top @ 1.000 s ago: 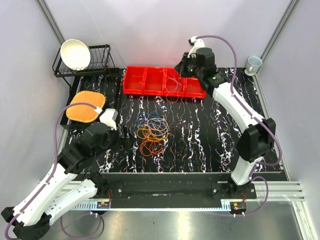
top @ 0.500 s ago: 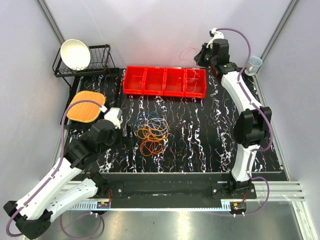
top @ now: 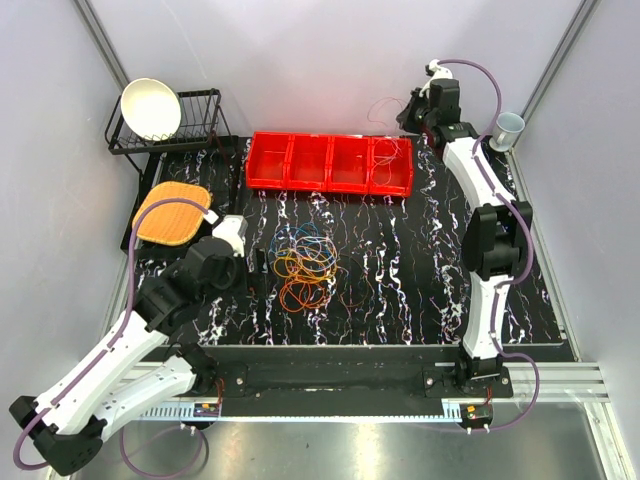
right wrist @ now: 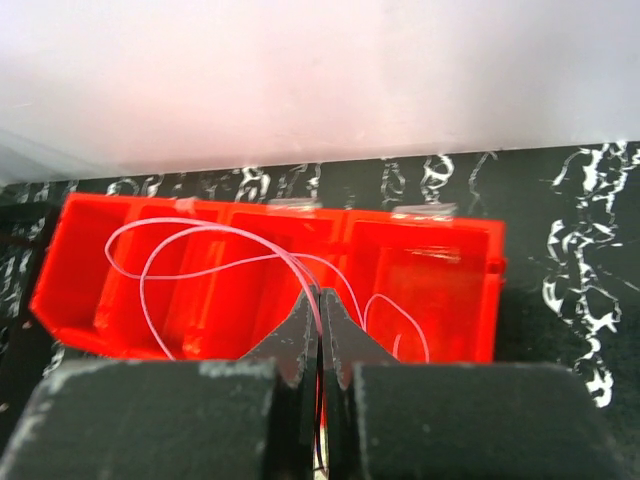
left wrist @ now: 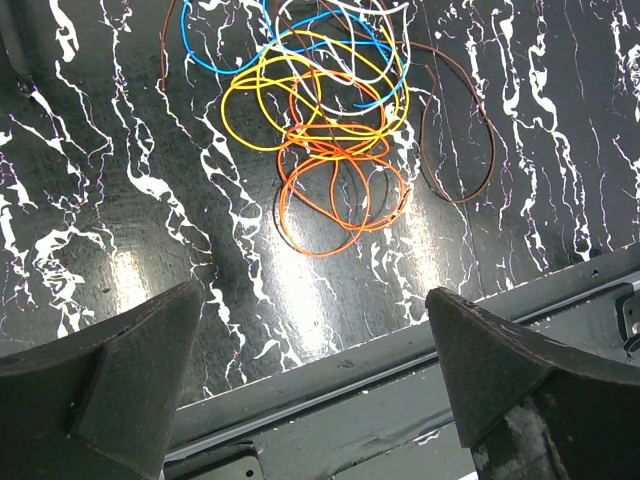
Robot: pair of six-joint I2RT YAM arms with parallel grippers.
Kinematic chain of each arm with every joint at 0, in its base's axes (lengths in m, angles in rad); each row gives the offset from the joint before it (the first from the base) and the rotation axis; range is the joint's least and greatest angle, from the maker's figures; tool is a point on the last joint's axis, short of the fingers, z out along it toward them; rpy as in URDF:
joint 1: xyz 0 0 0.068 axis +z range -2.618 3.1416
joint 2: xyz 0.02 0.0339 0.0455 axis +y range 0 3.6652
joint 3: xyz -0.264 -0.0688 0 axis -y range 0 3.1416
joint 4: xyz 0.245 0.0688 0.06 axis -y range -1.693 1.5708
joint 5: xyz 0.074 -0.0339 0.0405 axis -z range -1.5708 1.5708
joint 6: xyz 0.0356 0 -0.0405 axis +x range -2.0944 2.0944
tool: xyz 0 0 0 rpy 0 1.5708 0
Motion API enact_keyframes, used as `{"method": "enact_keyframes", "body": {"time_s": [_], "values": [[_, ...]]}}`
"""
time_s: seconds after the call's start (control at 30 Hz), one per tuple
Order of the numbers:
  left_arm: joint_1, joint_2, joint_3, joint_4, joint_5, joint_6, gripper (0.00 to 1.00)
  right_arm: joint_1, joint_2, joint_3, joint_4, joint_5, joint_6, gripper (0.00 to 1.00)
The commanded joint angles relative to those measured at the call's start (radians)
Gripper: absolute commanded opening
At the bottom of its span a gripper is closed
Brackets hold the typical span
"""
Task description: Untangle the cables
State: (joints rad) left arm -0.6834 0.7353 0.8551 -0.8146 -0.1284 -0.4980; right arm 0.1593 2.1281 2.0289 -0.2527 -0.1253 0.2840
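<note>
The cables (top: 305,265) lie in a tangle of orange, yellow, blue and white loops mid-table. In the left wrist view the same tangle (left wrist: 330,110) has a brown loop at its right side. My left gripper (top: 258,266) sits just left of the tangle and is open, its jaws (left wrist: 315,295) wide apart with nothing between them. My right gripper (top: 405,112) is raised behind the far right end of the red bin. It is shut (right wrist: 320,295) on a thin pink cable (right wrist: 265,244), whose loops hang over the bin's compartments.
A red bin (top: 330,163) with several compartments stands at the back. A black dish rack (top: 205,125) holding a white bowl (top: 150,108) is at the back left, with an orange pad (top: 172,213) in front of it. A cup (top: 508,127) is at the back right.
The right gripper has come down and swung back to the right from over the bin, carrying the thin cable. The left arm has barely moved.
</note>
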Motion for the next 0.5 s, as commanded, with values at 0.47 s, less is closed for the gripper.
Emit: {"method": "enact_keyframes", "body": {"time_s": [0.47], "values": [[-0.004,-0.002,-0.004,0.04,-0.002,0.006,0.99,-0.029,0.162,0.102,0.02,-0.077,0.03,0.0]]}}
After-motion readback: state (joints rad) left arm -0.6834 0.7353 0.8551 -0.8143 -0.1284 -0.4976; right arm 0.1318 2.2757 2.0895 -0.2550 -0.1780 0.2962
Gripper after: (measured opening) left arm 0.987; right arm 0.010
